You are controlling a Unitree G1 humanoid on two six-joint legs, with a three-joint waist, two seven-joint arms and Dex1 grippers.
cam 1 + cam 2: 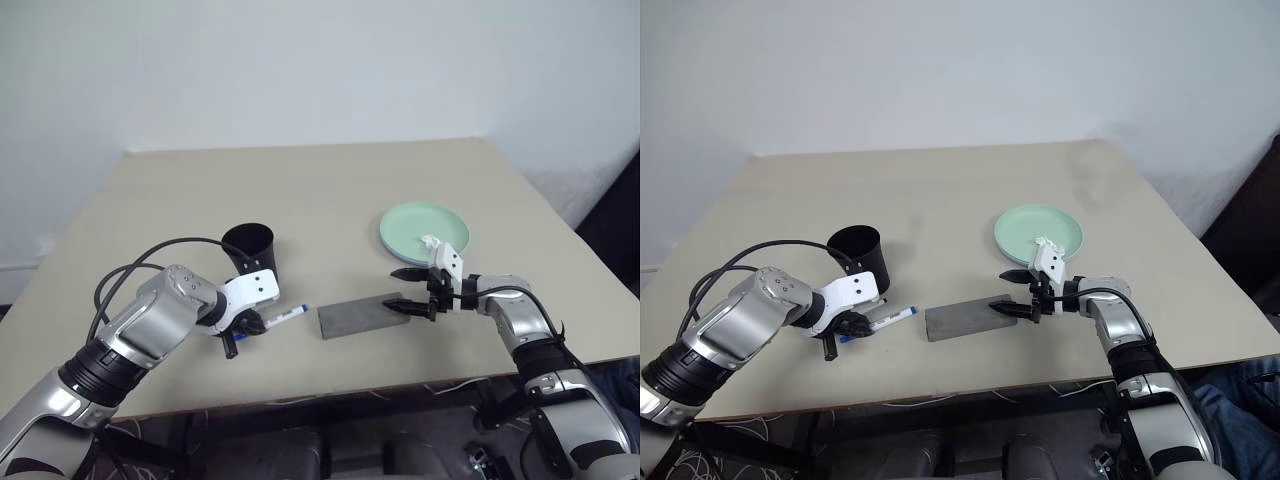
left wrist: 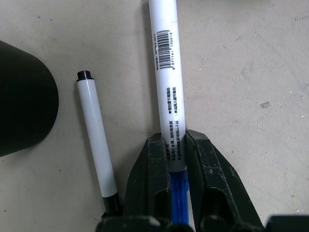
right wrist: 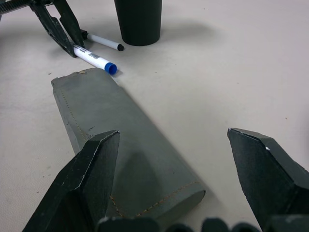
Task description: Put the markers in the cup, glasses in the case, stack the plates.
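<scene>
My left gripper (image 2: pixel 173 141) is shut on a white-bodied marker (image 2: pixel 166 72) with a blue end, which lies on the table just in front of the black cup (image 1: pixel 250 250). A second marker (image 2: pixel 95 135), white with a black cap, lies beside it, nearer the cup. The grey case (image 1: pixel 360 316) lies closed at mid-table. My right gripper (image 1: pixel 393 288) stands open, one finger over the case's right end, the other over the bare table behind it. A mint green plate (image 1: pixel 424 230) sits on top of a light blue one behind that gripper. The glasses are out of view.
Everything rests on a beige table (image 1: pixel 330 190) with a white wall behind it. The front edge runs close under both arms. A black cable (image 1: pixel 150 255) loops over my left forearm.
</scene>
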